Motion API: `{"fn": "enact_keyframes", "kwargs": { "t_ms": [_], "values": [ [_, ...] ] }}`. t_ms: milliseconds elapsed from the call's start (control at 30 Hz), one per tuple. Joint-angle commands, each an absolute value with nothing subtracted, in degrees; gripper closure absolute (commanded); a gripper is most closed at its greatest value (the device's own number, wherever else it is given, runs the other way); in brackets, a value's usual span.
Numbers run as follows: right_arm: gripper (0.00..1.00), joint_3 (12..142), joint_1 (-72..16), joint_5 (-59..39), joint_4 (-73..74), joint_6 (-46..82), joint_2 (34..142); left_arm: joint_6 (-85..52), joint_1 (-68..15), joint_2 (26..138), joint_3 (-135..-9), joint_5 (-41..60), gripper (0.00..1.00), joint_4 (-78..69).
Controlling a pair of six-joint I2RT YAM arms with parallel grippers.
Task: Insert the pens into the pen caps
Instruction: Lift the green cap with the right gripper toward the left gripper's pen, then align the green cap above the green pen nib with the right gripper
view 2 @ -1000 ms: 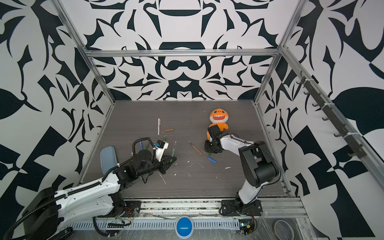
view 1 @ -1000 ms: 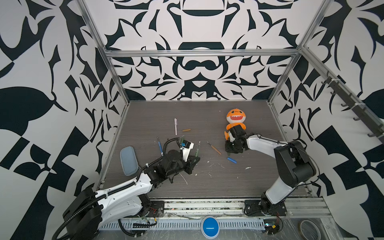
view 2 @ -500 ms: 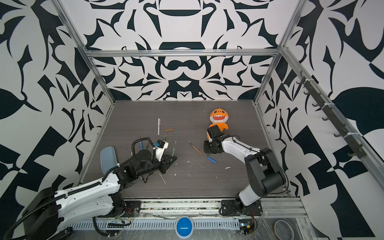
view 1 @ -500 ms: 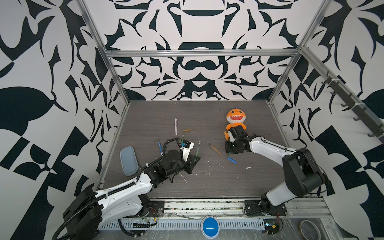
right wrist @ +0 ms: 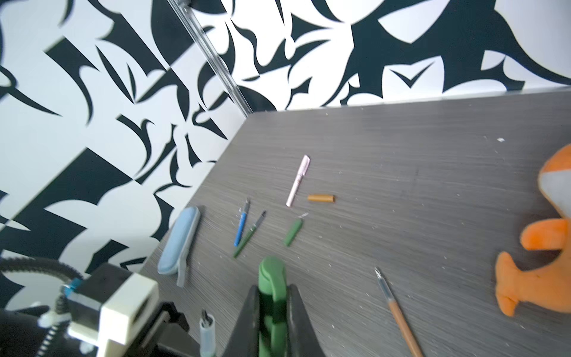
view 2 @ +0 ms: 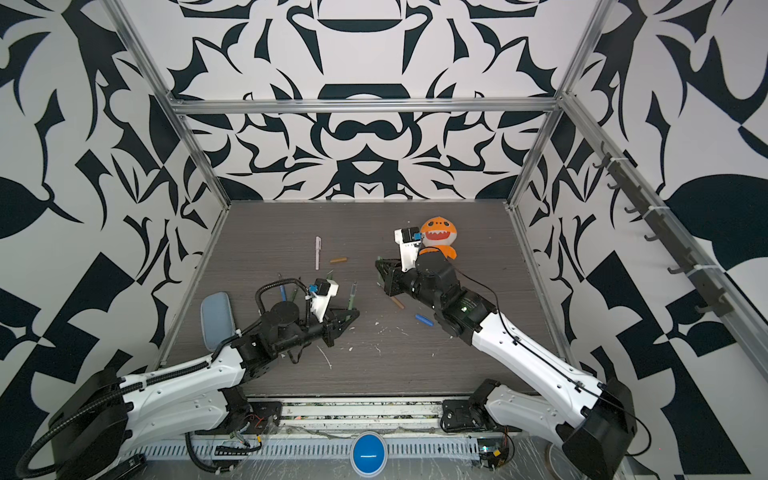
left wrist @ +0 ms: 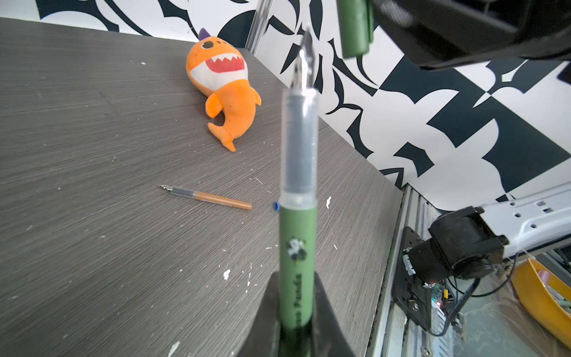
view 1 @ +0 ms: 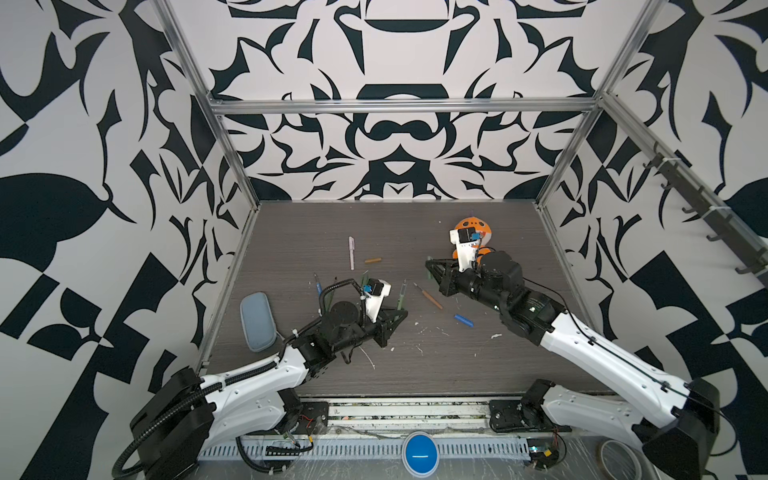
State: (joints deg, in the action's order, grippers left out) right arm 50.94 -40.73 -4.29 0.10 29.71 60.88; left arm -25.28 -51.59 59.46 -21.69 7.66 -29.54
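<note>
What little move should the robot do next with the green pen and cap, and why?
Probably nudge the right claw so its green cap lines up with the nib: the left claw grips the green pen; the cap hangs apart, off to one side.

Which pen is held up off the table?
The green pen in the left gripper; the orange-brown pen, blue pen, pink pen and second green pen lie on the table.

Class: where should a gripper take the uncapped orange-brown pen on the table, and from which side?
Take the orange-brown pen by its opaque barrel near the blunt end, from above, jaws across it. It lies flat on the table, clear either side; this likely leaves the nib free for capping.
</note>
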Motion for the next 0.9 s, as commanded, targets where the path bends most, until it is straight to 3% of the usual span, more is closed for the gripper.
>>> {"fn": "enact_keyframes", "kwargs": {
  "t_ms": [0,333,867],
  "values": [
    [0.90,53.2,-41.9,-4.2,8.3,32.1,62.4,-25.1,-51.5,58.4,-22.3,8.7,1.00,-30.5],
    [0.90,53.5,-46.6,-5.3,13.5,32.6,65.9,-25.1,-51.4,56.8,-23.3,8.3,1.00,-26.9],
    [0.91,50.4,-46.9,-4.2,17.8,34.8,66.8,-25.5,-51.4,55.8,-23.5,9.1,1.00,-26.5]
  ]
}}
